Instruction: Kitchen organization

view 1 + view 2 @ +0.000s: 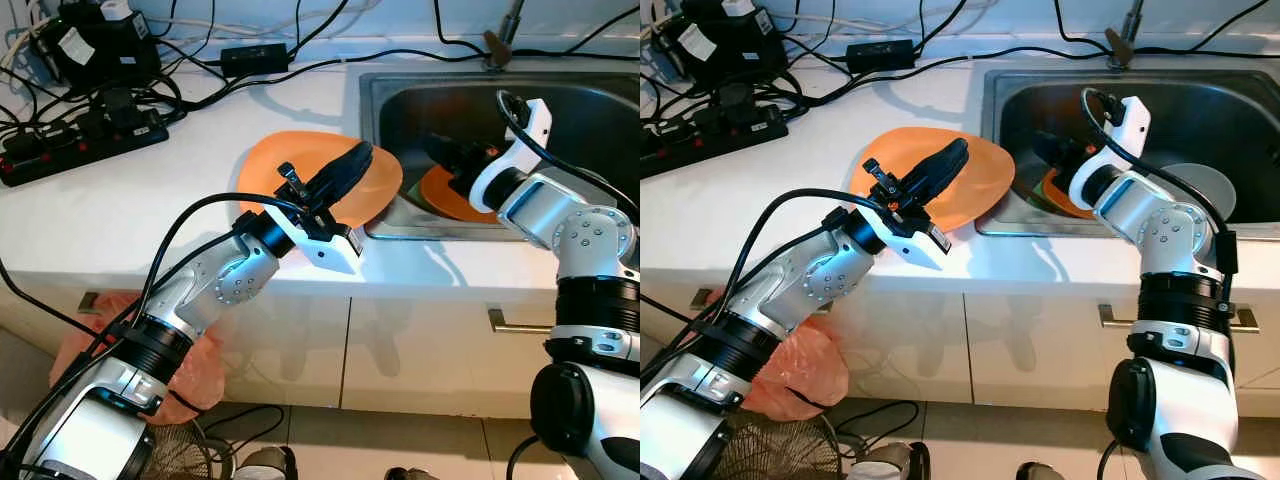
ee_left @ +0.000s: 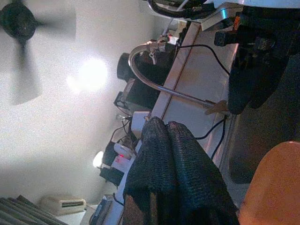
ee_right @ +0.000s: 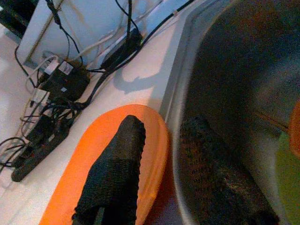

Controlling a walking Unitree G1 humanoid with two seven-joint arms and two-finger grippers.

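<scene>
Orange plastic dominates the centre of the left eye view: a wide orange plate point(image 1: 300, 175) lies on the white countertop point(image 1: 150, 210) with its right edge overhanging the rim of the steel sink point(image 1: 385, 90). The left gripper point(image 1: 345, 170) is held well above the plate, its two black fingers pressed together with nothing seen between them; they do not touch the plate.

In the right of the frame the right gripper point(image 1: 455, 165) is held nearly level above the basin. Its wrist view shows the fingers point(image 3: 112, 173) spread apart, one over the plate's edge and the other over the sink wall, gripping nothing. Beneath it in the basin sits another orange dish point(image 1: 440, 195), with a green piece beside it in the right eye view and a pale bowl point(image 1: 1200, 185) at the right of the sink.

The main hazard appears to be the overhang. A nudge from either arm could tip the plate into the basin, onto the dishes there. The two grippers are also near each other at the sink's left rim, so a careless sweep might bring them together. At the upper left, a power strip point(image 1: 85, 140) and tangled cables point(image 1: 200, 75) share the countertop, which would suffer from any splash.
</scene>
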